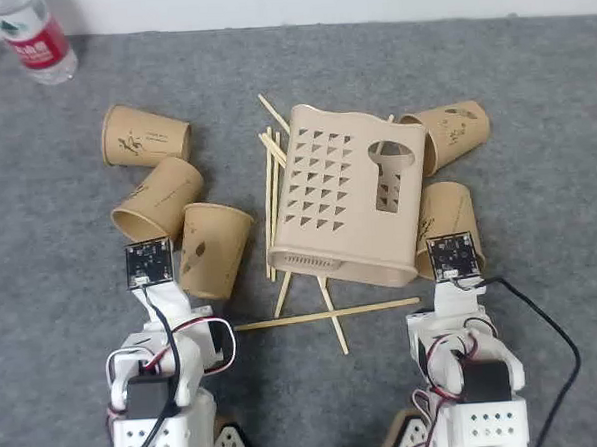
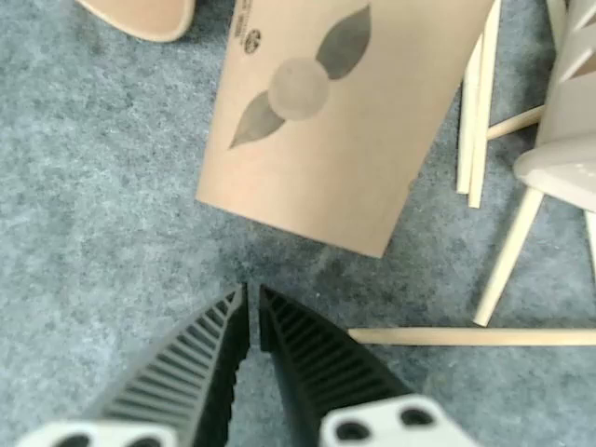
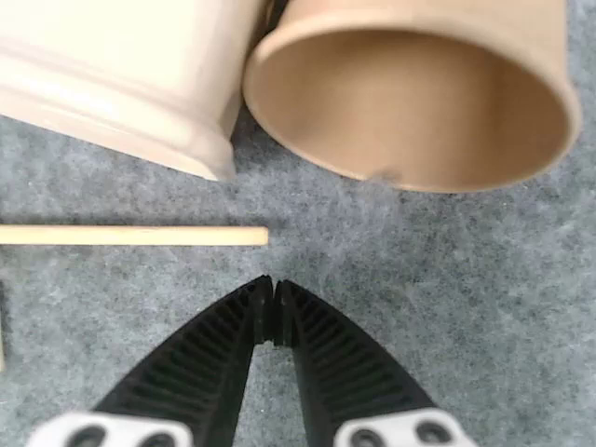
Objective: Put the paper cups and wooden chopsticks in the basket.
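Five paper cups (image 1: 146, 134) — one basket (image 1: 360, 242)

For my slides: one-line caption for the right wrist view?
Right gripper, jaws shut, over grey carpet, facing a tipped paper cup, a chopstick and the basket.

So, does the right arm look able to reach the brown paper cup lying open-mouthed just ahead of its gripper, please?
Probably yes: the brown paper cup lies mouth toward the right gripper, with grey carpet between. The beige plastic basket sits close beside it, and the shut gripper must open first.
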